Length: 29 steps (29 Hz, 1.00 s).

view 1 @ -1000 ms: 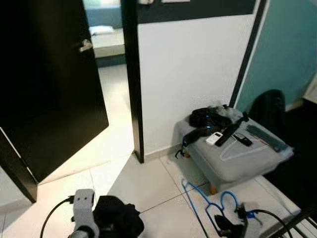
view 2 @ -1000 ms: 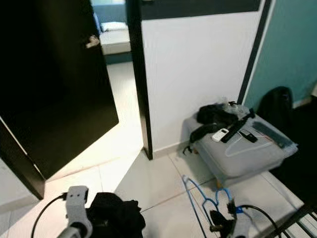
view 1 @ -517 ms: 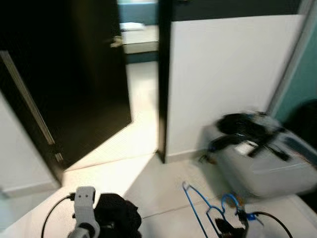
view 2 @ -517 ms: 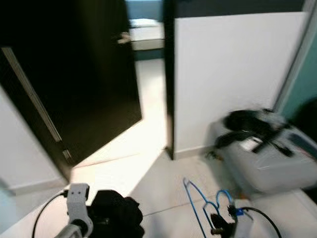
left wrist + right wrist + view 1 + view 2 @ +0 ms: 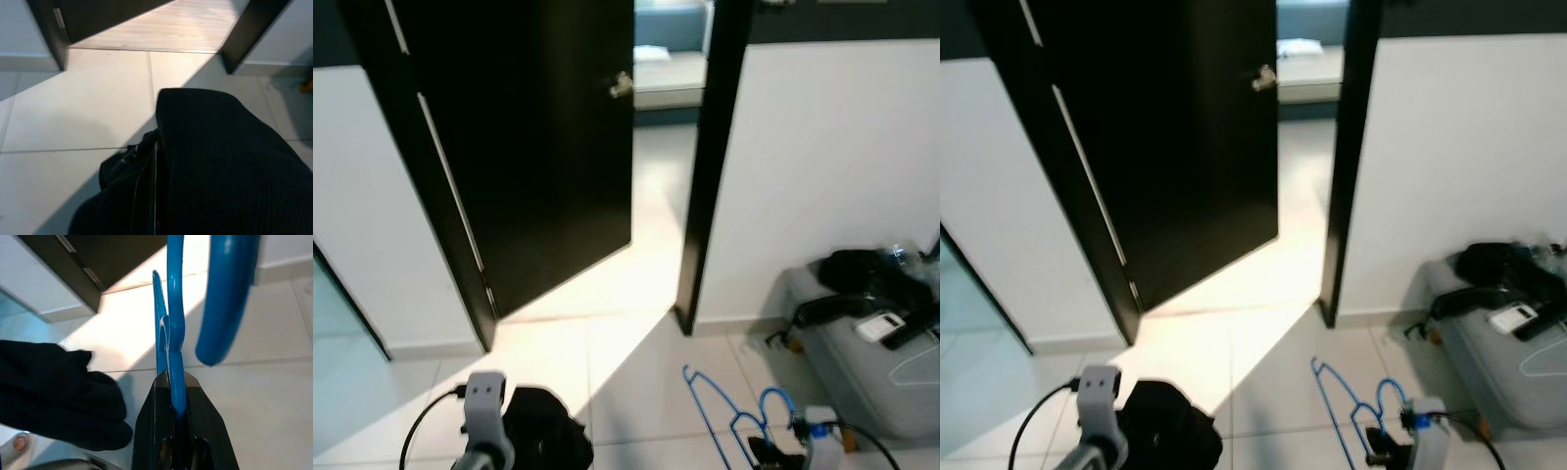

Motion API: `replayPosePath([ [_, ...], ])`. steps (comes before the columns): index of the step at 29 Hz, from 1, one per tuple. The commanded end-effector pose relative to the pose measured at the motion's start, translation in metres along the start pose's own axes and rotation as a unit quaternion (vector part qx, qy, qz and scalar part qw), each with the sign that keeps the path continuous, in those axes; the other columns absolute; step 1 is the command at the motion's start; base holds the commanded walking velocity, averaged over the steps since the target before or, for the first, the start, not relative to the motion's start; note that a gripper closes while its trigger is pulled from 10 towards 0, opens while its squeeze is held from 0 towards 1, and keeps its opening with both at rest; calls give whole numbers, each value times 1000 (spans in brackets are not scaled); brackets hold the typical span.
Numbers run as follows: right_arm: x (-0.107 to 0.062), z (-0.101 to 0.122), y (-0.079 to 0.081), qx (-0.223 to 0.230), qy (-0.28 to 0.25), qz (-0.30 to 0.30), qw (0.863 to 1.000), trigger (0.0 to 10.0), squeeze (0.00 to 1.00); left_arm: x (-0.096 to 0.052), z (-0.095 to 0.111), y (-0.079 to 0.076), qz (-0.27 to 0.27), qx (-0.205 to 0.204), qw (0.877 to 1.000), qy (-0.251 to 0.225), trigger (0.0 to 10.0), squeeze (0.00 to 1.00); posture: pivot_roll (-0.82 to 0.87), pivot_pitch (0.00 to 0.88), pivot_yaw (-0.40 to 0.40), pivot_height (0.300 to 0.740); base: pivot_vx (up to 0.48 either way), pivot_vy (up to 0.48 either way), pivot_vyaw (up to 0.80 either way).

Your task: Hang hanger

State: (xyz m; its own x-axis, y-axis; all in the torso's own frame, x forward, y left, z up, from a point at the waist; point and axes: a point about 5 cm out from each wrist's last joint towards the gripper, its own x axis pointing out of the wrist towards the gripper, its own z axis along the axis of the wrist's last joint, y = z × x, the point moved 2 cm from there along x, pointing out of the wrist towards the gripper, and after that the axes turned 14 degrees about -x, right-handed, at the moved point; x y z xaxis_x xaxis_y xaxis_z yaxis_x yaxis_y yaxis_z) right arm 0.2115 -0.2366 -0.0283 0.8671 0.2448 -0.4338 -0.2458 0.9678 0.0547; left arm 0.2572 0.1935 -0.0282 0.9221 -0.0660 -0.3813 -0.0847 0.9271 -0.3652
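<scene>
A blue wire hanger [image 5: 175,308] is pinched between the two black fingers of my right gripper [image 5: 176,380], which is shut on its neck just below the hook [image 5: 229,298]. In the eye views the hanger [image 5: 702,396] hangs low over the tiled floor at the lower right. A black garment [image 5: 544,441] hangs bunched from my left gripper [image 5: 155,152] at the lower left. The cloth [image 5: 220,161] covers most of the fingers, which appear shut on it.
A black door [image 5: 538,147] stands open ahead, with a lit doorway and a black door post [image 5: 707,196] to its right. A grey padded stool [image 5: 867,377] with black bags and a remote stands against the white wall at the right.
The whole picture has swung left: the door now sits in the middle and the stool has slid to the right edge. Both grippers keep their holds.
</scene>
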Motion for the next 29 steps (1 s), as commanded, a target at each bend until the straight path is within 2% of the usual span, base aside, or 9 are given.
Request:
replayPosePath([
  [1, -3, -6, -1, -4, 11, -1, 1000, 10000, 0, -1, -2, 1, 1, -3, 1000, 2, 10000, 0, -68, 0, 6, 740, 0, 0, 719],
  [29, -1, -4, -2, -5, 7, 2, 1000, 10000, 0, 0, -1, -1, 0, -4, 1000, 0, 10000, 0, -70, 0, 4, 740, 0, 0, 716],
])
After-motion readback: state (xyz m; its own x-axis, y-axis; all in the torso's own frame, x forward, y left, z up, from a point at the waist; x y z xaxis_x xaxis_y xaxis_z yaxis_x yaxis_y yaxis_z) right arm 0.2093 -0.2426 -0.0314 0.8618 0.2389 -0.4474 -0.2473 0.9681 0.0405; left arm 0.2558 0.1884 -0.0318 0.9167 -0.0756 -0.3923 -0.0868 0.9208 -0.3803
